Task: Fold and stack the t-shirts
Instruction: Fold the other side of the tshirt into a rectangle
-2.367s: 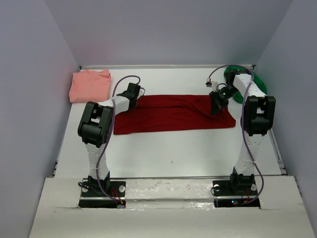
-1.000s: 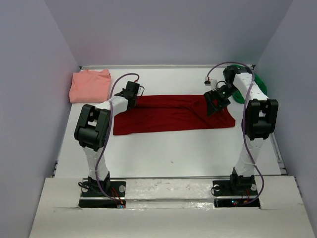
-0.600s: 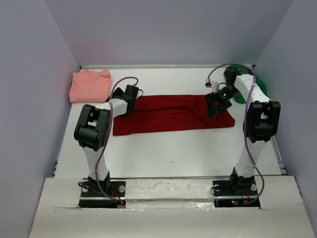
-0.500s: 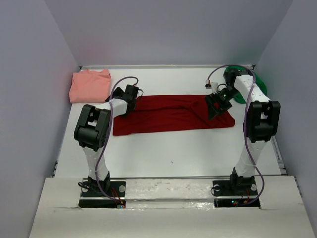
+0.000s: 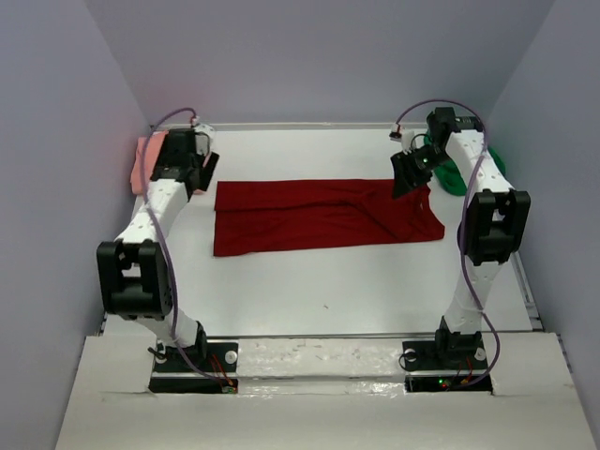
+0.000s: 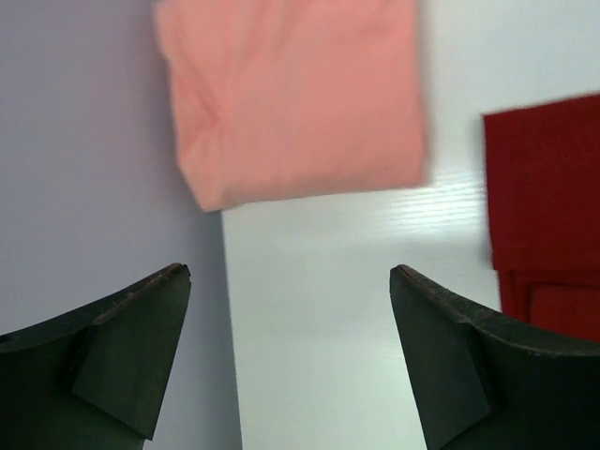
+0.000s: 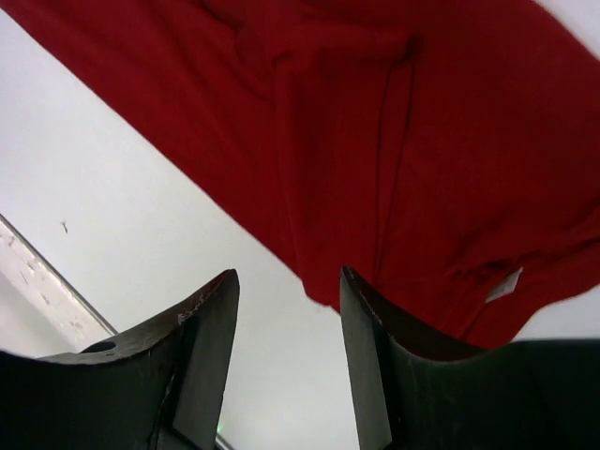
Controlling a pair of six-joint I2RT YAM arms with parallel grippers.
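Both arms have left the red shirt (image 5: pixel 319 216), which lies flat in the middle; left gripper (image 6: pixel 291 272) hangs wide and empty before the pink shirt (image 6: pixel 291 94); right gripper (image 7: pixel 286 277) is narrower, also empty; I think the next fold needs both end corners pinched evenly.

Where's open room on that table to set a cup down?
Widest: the table between the dark red t-shirt and the near edge. A narrower strip lies behind it, by the back wall. Crowded: far corners, salmon-pink t-shirt left, green t-shirt right.
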